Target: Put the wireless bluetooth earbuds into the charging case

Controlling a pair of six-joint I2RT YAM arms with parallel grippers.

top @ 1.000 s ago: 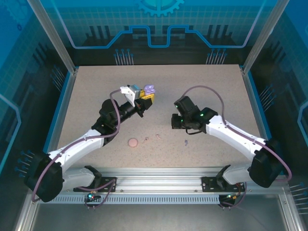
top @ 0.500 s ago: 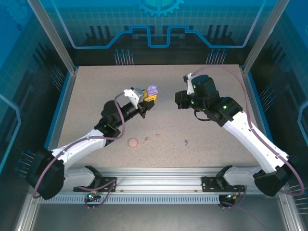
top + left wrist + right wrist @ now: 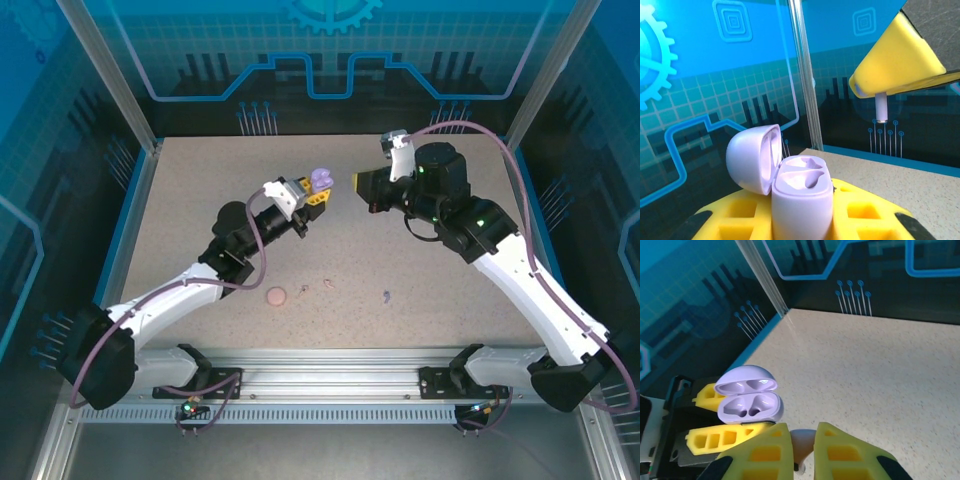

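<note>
Near edge: the pink round case [image 3: 276,296] lies flat on the table [image 3: 180,220], just right of the left arm's forearm
Loose earbuds: a pale pink earbud [image 3: 305,289] lies just right of the pink round case, a second pale pink earbud [image 3: 330,283] lies near it, and a lavender earbud [image 3: 387,295] lies farther right, apart from both; all three rest on the table and no gripper touches them
Left gripper: the left gripper [image 3: 311,198] is raised over the middle of the table, its yellow fingers clamped on the lower body of the lavender charging case [image 3: 802,205]
Case: it stands upright in that grip with its lid [image 3: 752,157] swung open on the hinge; both sockets [image 3: 751,407] are bare
Right gripper: the right gripper [image 3: 362,184] faces the left one from the right, near the open case but apart from it, its jaws pinched together on the held earbud [image 3: 801,444]
Held earbud: pale, its exact tint hard to tell; from the left wrist its stem pokes down below a yellow finger [image 3: 900,65], above and to the right of the case; it is outside the case and touches neither socket
Far side: a blue patterned back wall [image 3: 330,60] stands behind the table
</note>
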